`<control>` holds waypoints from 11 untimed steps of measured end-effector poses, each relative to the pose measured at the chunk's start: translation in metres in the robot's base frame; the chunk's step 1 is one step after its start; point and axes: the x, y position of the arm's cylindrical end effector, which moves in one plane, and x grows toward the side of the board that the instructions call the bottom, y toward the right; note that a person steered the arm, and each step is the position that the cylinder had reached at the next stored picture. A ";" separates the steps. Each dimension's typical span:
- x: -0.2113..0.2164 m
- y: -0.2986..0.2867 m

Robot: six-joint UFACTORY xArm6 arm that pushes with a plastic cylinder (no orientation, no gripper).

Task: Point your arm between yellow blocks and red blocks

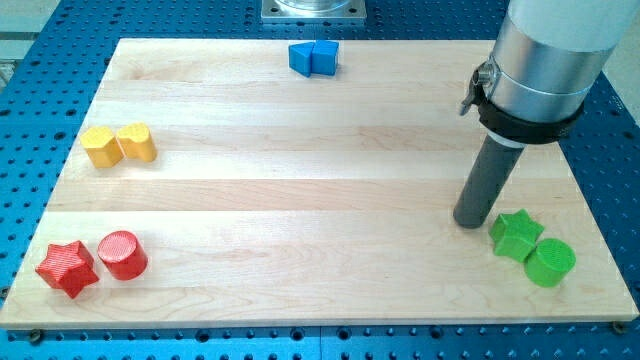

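Two yellow blocks sit at the view's left: a yellow hexagon (101, 146) and a yellow rounded block (137, 142), touching. Below them, at the lower left, lie a red star (67, 268) and a red cylinder (122, 254), side by side. My tip (470, 220) rests on the board at the view's right, far from both pairs. It stands just left of a green star (516, 234).
A green cylinder (550, 262) touches the green star at the lower right. Two blue blocks (314, 58) sit together at the top centre. The wooden board (300, 180) lies on a blue perforated base. The arm's grey body (545, 55) hangs over the upper right.
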 end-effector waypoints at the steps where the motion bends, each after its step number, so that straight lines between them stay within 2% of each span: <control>1: -0.009 0.000; 6: -0.010 -0.001; 7: -0.033 -0.046; 8: -0.022 -0.129; 10: -0.025 -0.323; 11: -0.047 -0.429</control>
